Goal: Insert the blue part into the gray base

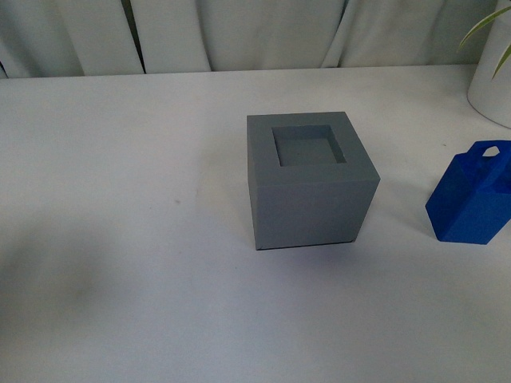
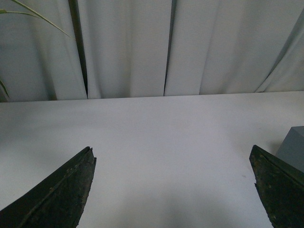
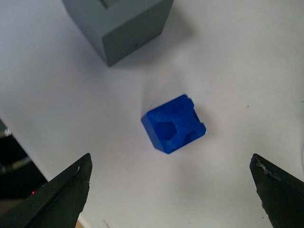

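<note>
Blue part [image 1: 471, 199] stands upright on the white worktop [image 1: 120, 239] at the far right of the front view, its loop handle on top. The gray base [image 1: 311, 183] sits near the middle, well apart from it, with its square recess facing up and holding nothing. A white pot [image 1: 491, 88] stands at the back right, before a pale curtain [image 1: 239, 32].

From the left wrist, the left claw [image 2: 171, 149] is spread wide over bare worktop with nothing between its fingers. A corner of the gray base [image 2: 292, 147] shows at one edge.

From the right wrist, the right claw [image 3: 171, 156] is also spread wide and grips nothing. It hangs above the blue part [image 3: 173, 124], which is seen from overhead. The gray base [image 3: 123, 23] lies beyond it, apart.
</note>
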Action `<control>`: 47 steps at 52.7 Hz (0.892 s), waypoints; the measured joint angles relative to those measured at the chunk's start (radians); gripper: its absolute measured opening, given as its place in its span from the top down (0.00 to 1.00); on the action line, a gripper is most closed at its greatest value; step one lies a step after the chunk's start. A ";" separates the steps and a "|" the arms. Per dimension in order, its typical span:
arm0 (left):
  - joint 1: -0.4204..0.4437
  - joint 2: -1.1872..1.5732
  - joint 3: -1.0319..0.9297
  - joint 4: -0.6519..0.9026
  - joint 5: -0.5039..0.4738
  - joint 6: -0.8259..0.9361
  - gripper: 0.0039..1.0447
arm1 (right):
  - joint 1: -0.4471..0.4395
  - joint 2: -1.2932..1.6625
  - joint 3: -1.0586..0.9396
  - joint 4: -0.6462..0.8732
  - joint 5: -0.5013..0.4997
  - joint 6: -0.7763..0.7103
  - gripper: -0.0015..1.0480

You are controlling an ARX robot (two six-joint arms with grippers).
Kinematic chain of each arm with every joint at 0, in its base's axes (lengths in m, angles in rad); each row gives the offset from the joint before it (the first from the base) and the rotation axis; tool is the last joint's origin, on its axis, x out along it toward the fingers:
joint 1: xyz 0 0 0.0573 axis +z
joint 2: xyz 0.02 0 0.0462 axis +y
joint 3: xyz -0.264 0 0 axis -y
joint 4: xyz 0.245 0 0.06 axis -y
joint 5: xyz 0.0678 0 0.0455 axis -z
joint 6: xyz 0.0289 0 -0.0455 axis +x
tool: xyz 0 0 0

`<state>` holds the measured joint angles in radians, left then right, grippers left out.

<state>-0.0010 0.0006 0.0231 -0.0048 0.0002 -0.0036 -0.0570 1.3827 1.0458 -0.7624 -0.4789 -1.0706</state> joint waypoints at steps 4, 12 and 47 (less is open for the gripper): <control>0.000 0.000 0.000 0.000 0.000 0.000 0.06 | 0.013 0.087 0.086 -0.103 0.061 -0.090 0.07; 0.000 0.000 0.000 0.000 0.000 0.000 0.06 | 0.056 0.229 0.228 -0.240 0.171 -0.218 0.07; 0.000 0.000 0.000 0.000 0.000 0.000 0.06 | 0.171 0.494 0.368 -0.244 0.321 -0.314 0.07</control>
<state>-0.0010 0.0006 0.0231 -0.0048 -0.0002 -0.0036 0.1139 1.8763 1.4136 -1.0065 -0.1577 -1.3846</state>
